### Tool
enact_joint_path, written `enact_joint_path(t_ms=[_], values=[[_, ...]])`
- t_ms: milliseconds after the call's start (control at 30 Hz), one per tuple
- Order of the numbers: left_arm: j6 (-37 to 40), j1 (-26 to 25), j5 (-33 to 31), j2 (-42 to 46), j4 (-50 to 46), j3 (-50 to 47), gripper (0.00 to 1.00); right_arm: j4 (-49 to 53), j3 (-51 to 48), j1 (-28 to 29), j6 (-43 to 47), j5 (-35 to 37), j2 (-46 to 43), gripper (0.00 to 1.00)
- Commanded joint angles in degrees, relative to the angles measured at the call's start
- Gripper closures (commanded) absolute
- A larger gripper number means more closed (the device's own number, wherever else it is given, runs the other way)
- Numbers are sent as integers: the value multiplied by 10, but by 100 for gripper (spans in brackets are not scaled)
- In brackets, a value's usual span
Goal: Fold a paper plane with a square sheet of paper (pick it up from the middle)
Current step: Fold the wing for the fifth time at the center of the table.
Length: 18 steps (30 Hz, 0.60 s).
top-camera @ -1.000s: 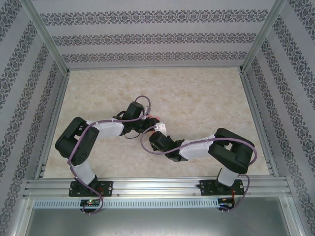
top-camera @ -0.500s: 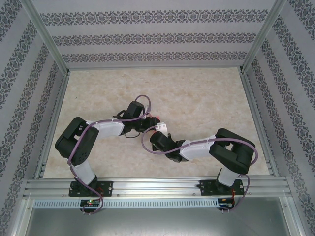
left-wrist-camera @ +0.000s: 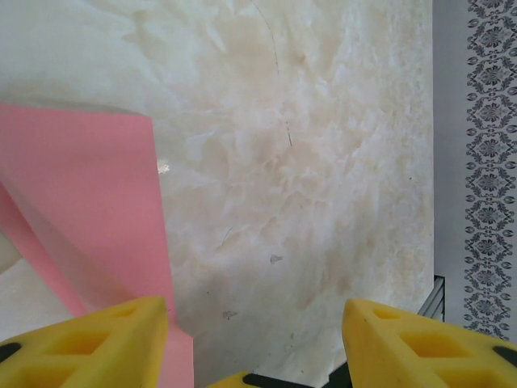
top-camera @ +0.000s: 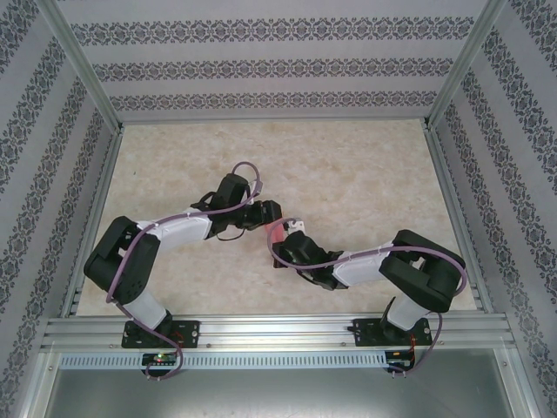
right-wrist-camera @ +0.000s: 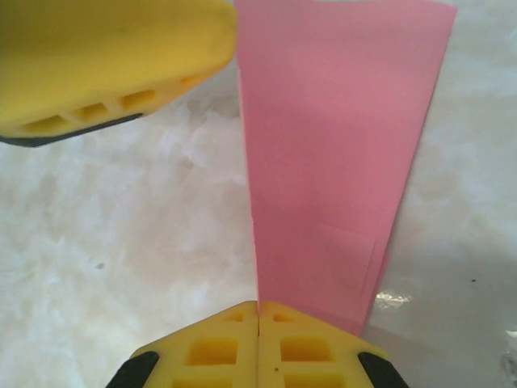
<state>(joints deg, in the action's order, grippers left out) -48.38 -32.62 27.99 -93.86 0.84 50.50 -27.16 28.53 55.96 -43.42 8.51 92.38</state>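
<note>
The paper plane [right-wrist-camera: 339, 153] is a narrow, layered strip of pink-red paper that tapers toward my right gripper [right-wrist-camera: 258, 319]. That gripper is shut on the narrow end, and the paper stands up from the table. In the top view a sliver of the paper plane [top-camera: 277, 229] shows between the two wrists. My left gripper [left-wrist-camera: 254, 343] is open just beside the paper plane [left-wrist-camera: 81, 202], with its left finger [left-wrist-camera: 97, 339] overlapping the paper's edge. One left finger [right-wrist-camera: 113, 65] also shows in the right wrist view, just left of the paper.
The marble-patterned table [top-camera: 348, 165] stretches out behind both grippers. Patterned walls [top-camera: 270, 65] and an aluminium frame [top-camera: 87, 78] close it in, and a rail [top-camera: 278, 329] runs along the near edge.
Both arms shifted: the left gripper rose a little, the right arm's elbow swung right, and a little more pink paper shows between the wrists.
</note>
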Motion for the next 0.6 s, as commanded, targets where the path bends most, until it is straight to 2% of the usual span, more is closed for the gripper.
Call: enact_joint_path(t_ms=[0, 200, 567], values=[[8, 5, 5, 6, 8, -16, 39, -107, -29, -19, -61, -76, 0, 100], [16, 5, 28, -1, 30, -26, 39, -176, -44, -44, -108, -128, 37, 100], [27, 2, 75, -40, 74, -24, 38, -257, -64, -72, -170, -158, 74, 100]])
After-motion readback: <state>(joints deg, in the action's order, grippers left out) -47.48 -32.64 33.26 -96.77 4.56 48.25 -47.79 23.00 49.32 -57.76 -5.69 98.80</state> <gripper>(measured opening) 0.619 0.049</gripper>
